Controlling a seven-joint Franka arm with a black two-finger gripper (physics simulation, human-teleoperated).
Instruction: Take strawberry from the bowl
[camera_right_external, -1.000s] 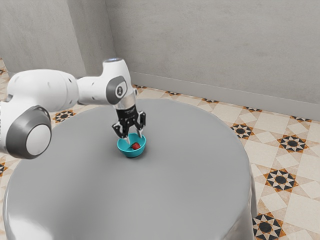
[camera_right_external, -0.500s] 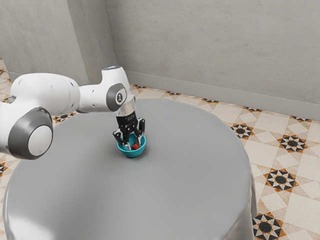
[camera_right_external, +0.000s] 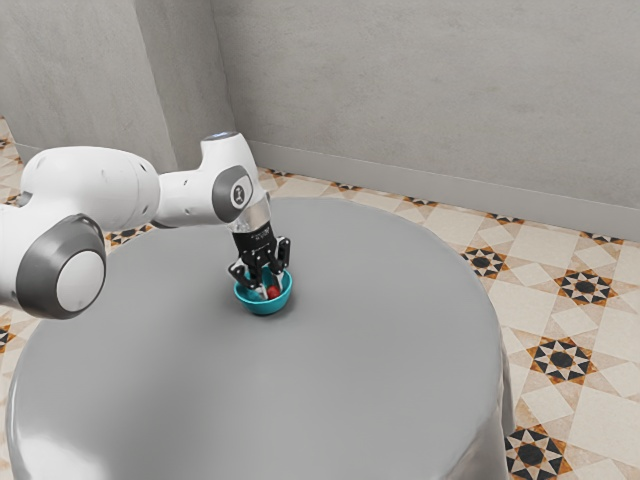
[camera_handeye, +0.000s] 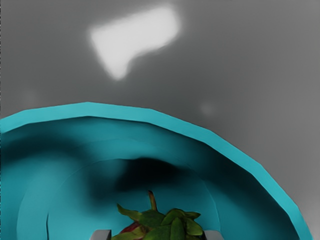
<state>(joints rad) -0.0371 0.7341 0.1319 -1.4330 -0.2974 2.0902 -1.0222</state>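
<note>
- Fingers (camera_handeye: 102, 235) are standing closer together than half a second back; hand (camera_right_external: 271, 290) is hardly changing height, bowl (camera_right_external: 264, 309) is staying put on the tabletop (camera_right_external: 250, 400).
- Hand state: I'm reading it as clenching the strawberry (camera_right_external: 273, 292). Fingertips are flanking it from two sides, with no clear gap showing at either.
- Strawberry is sitting inside the bowl, below the rim. Whether it's touching the bottom, I'm not able to tell.
- Step in hand: grasping, as I'm judging it. Lift-out is still pending.
- Next move is calling for a firm grip, then a straight, slow raise until fruit and fingertips are clearing the rim. Sideways travel is waiting on that.
- Risk I'm watching: fruit is looking small and rounded, so it could be slipping on the way up; a fingertip could also be catching the bowl wall.
- Exterior view is giving me the arm (camera_right_external: 185, 198) reaching in, the whole bowl and the red flesh.
- Wrist view is giving me what the exterior isn't resolving: green leaves (camera_handeye: 175, 225) and a short stem (camera_handeye: 152, 201) pointing away from the fingers.
</note>
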